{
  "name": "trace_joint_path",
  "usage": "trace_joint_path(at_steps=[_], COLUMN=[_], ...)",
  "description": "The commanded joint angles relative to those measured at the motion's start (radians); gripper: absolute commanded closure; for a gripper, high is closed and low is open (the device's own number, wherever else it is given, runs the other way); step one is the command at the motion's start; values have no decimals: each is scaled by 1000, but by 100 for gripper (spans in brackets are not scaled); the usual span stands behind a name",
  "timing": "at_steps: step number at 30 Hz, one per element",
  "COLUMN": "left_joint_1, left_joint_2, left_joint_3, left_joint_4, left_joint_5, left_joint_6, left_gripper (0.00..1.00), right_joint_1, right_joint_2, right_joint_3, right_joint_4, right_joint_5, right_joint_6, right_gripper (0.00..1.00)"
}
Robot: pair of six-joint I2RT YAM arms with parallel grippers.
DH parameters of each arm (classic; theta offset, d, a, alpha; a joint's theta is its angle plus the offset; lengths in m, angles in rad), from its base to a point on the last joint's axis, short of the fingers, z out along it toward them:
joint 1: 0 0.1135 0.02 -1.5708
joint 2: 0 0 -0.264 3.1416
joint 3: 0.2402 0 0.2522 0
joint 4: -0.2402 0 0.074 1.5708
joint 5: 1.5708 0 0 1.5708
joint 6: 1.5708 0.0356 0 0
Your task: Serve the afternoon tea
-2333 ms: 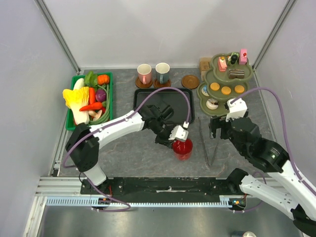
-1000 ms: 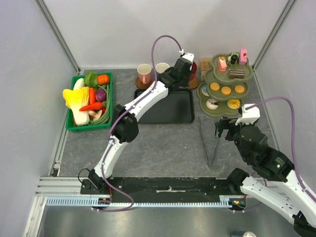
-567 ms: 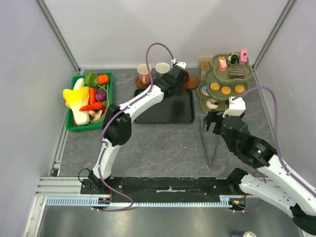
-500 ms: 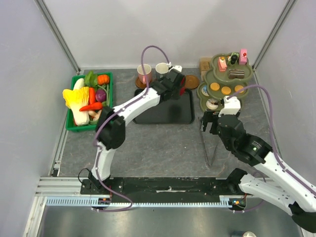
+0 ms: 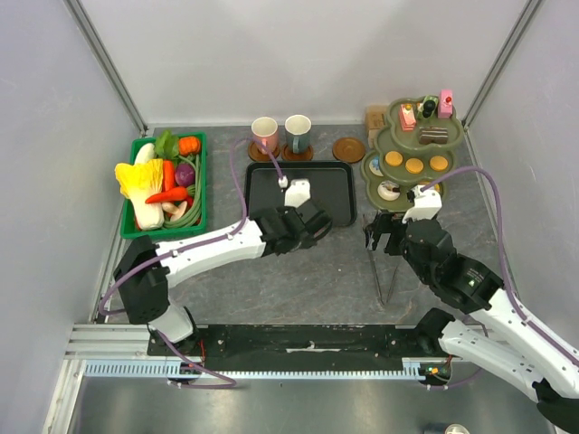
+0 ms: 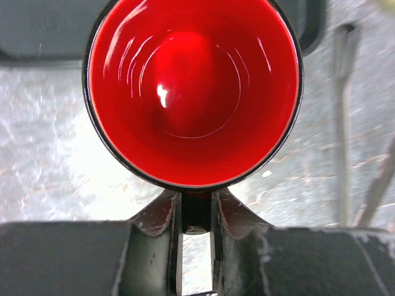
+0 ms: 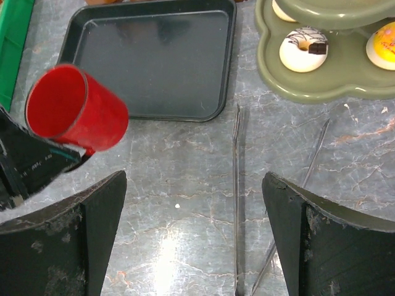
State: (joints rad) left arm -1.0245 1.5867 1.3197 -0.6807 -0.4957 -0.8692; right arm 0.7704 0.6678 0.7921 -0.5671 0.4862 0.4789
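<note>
Half a second ago the left arm [image 5: 208,249] was stretched out to the rear coasters. Now it is lying folded low across the bench [image 5: 271,285], its wrist by the near edge of the one black tray [image 5: 336,194]. The left tool [image 6: 196,209] is clenching the handle of the red mug [image 6: 192,92], which is hanging tipped on its side by that edge. Three mugs in all: the pink mug [image 5: 264,134] and blue-grey mug [image 5: 298,131] are standing on two of the three coasters [image 5: 348,149] at the back. Three orange biscuits [image 5: 414,165] are sitting on the one tiered stand [image 7: 339,77]. The right tool [image 7: 192,185] is hovering released, spread wide, over the one pair of tongs [image 7: 237,197], near the stand.
</note>
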Motion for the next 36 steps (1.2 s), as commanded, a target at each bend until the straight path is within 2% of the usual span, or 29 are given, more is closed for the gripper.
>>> trace_joint_path(at_steps=[1, 7, 16, 25, 27, 29, 34, 36], left_joint_1=[-46, -123, -149, -172, -175, -184, -201, -218], left_joint_2=[-30, 19, 90, 130, 121, 110, 33, -42], left_joint_3=[-72, -83, -96, -85, -88, -91, -96, -114], left_joint_4=[12, -17, -34, -28, -28, -28, -42, -63], left_joint_5=[-92, -121, -106, -81, -80, -83, -81, -104], left_joint_6=[-195, -284, -408, -418, -416, -404, -364, -355], left_gripper=[98, 98, 96, 66, 51, 45, 31, 20], right_joint_1=[1, 1, 1, 3, 1, 1, 3, 13], right_joint_2=[-11, -10, -19, -43, -46, -43, 21, 71], right_joint_3=[-19, -56, -73, -90, -90, -85, -56, -50], right_joint_4=[24, 23, 21, 12, 9, 1, -5, 13], right_joint_5=[-23, -24, -21, -21, -20, -27, -168, -202], right_joint_6=[12, 13, 9, 12, 9, 13, -34, -37], right_gripper=[2, 2, 2, 2, 2, 2, 2, 2])
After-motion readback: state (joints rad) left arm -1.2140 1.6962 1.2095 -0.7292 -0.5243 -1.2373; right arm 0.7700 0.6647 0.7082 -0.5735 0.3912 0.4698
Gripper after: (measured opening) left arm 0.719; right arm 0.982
